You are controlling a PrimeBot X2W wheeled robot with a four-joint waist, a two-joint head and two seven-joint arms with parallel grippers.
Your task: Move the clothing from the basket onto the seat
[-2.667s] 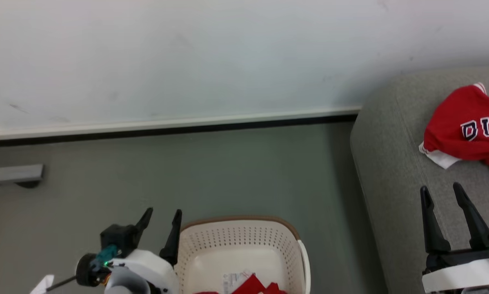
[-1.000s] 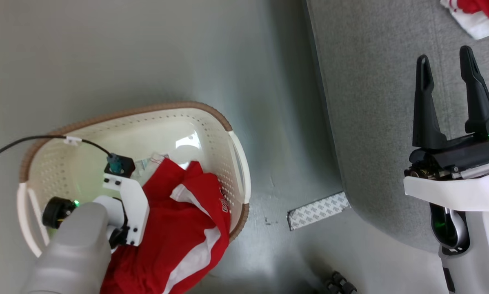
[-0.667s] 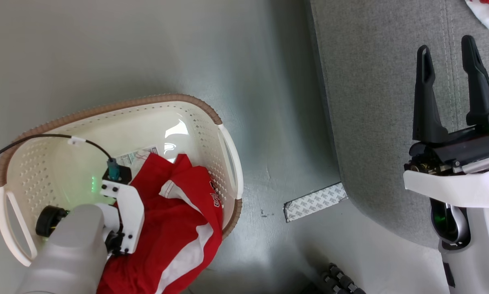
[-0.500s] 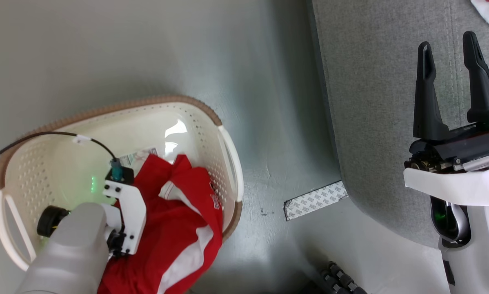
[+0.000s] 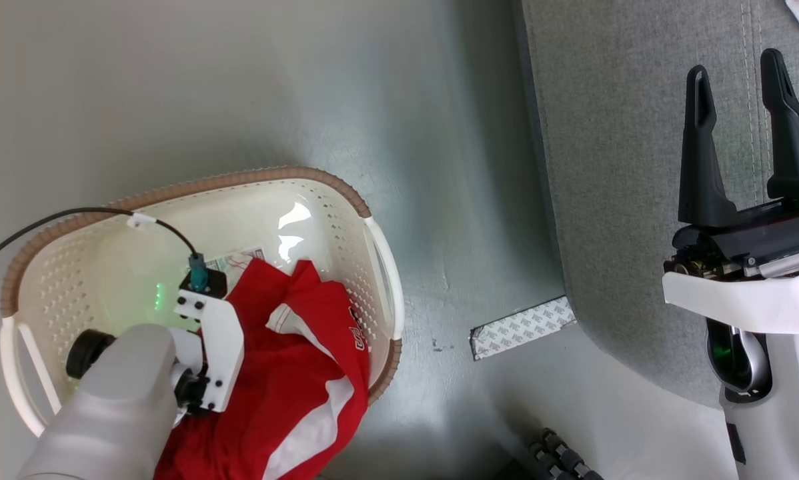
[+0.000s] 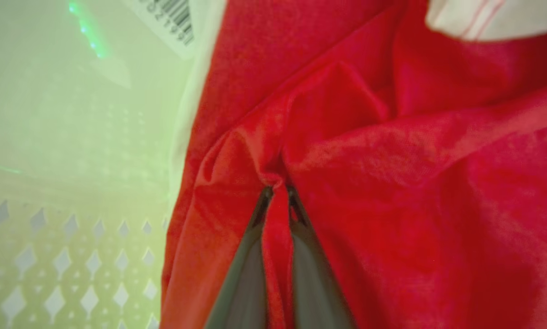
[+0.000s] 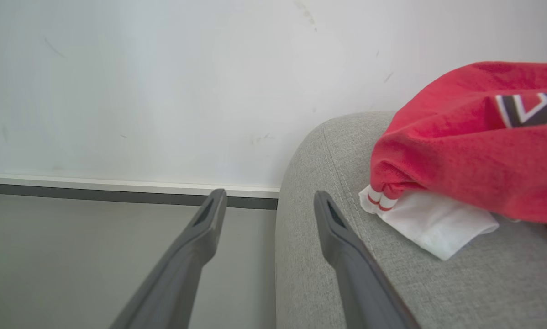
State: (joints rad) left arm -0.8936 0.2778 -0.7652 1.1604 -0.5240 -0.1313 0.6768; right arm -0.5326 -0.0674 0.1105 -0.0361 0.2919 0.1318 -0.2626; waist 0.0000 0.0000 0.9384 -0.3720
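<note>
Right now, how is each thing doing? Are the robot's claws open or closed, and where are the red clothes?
basket: upright on the floor, not empty.
red garment: crumpled in the basket, one fold pinched.
sofa: mostly bare.
jersey: bunched up on the sofa.
left gripper: shut on the red garment.
right gripper: open, holding nothing.

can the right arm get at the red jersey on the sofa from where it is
Probably yes: the right gripper is open over the sofa, and nothing lies between its fingers and the jersey.
</note>
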